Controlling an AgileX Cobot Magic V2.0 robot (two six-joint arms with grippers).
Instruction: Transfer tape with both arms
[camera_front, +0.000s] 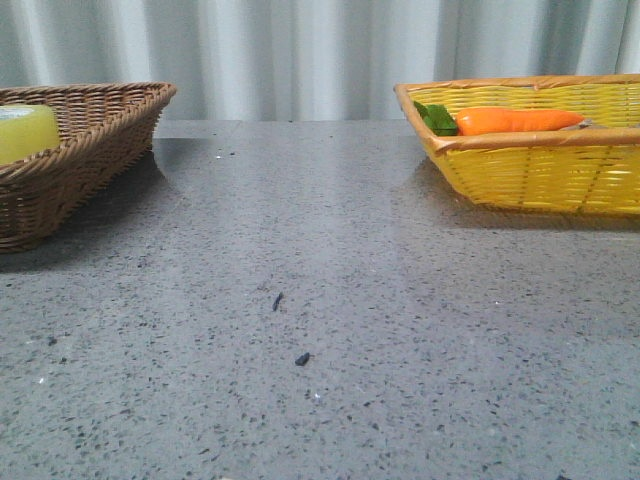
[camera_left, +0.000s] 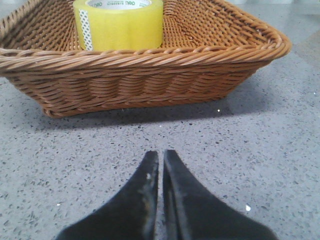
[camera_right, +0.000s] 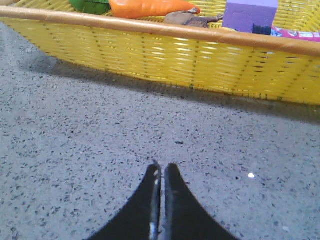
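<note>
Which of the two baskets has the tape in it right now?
The brown wicker basket on the left holds the tape; the yellow basket on the right holds a carrot.

Upper left of frame: basket (camera_front: 95, 150) on the tabletop (camera_front: 330, 330), tape (camera_front: 25, 130) inside.
Upper right: second basket (camera_front: 540, 170), carrot (camera_front: 515, 120) inside.
</note>
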